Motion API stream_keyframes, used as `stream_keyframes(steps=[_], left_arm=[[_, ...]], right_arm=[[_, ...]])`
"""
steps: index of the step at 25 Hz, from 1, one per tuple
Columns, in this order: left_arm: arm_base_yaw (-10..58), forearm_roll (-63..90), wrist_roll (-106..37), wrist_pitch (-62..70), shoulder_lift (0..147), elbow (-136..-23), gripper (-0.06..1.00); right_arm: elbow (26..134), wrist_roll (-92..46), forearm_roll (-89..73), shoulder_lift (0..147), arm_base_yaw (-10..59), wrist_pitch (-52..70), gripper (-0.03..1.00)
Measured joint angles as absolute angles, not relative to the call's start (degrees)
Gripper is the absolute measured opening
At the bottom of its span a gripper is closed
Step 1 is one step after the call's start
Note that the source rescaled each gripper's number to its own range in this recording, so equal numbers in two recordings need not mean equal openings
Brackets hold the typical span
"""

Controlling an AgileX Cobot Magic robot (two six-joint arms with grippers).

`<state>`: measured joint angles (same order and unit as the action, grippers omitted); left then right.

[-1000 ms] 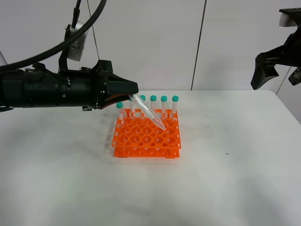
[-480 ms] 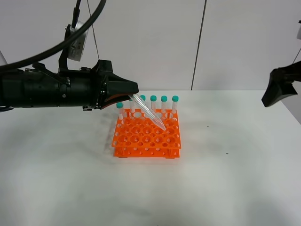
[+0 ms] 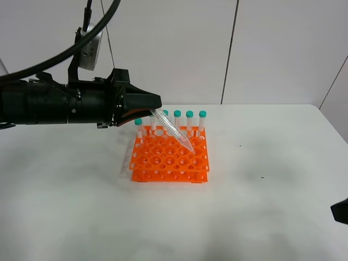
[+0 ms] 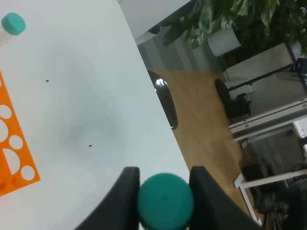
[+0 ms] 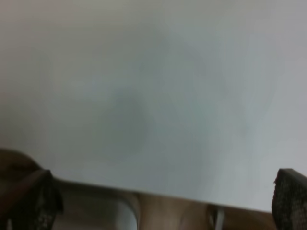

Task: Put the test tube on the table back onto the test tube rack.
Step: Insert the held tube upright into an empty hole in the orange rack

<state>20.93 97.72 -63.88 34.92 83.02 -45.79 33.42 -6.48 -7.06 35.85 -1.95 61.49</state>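
The right arm (image 3: pixel 340 212) has dropped from the upper right of the exterior high view to its lower right edge, where only a dark sliver of it shows. The left arm (image 3: pixel 54 103) and the tube it carries sit where they were.

The left jaws are clamped on the teal cap of the test tube (image 3: pixel 174 130). In the left wrist view the cap (image 4: pixel 165 201) fills the gap between the two dark fingers (image 4: pixel 125 199). The tube is slim and clear with a pointed tip. It hangs tilted, cap up at the jaws and tip slanting down toward the right, over the holes of the test tube rack (image 3: pixel 168 160). I cannot tell whether the tip touches the rack.

The right jaws stand wide apart and hold nothing. Their fingertips (image 5: pixel 29 201) show only at the corners of the right wrist view, over bare table (image 5: pixel 153 96).

The rack is bright orange, two-tiered, with a grid of round holes. A row of upright teal-capped tubes (image 3: pixel 190 120) stands along its back edge.

The table (image 3: pixel 81 190) is plain matte white. Behind it are pale wall panels (image 3: pixel 272 54) with a dark seam. Past the table's edge the left wrist view shows wooden floor (image 4: pixel 206 120) and green plants (image 4: pixel 240 14).
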Motion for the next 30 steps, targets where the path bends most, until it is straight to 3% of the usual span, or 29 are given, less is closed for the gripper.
stream_keyframes(steps=[8, 30], left_arm=[[20.9, 97.7, -63.9, 35.0, 83.0, -45.8, 0.00], [20.9, 97.7, -64.0, 33.3, 83.0, -45.8, 0.00]], right_arm=[[28.8, -5.3, -5.7, 15.6, -1.9, 59.3, 1.00], [28.5, -5.1, -5.6, 0.0, -1.9, 59.2, 1.00]])
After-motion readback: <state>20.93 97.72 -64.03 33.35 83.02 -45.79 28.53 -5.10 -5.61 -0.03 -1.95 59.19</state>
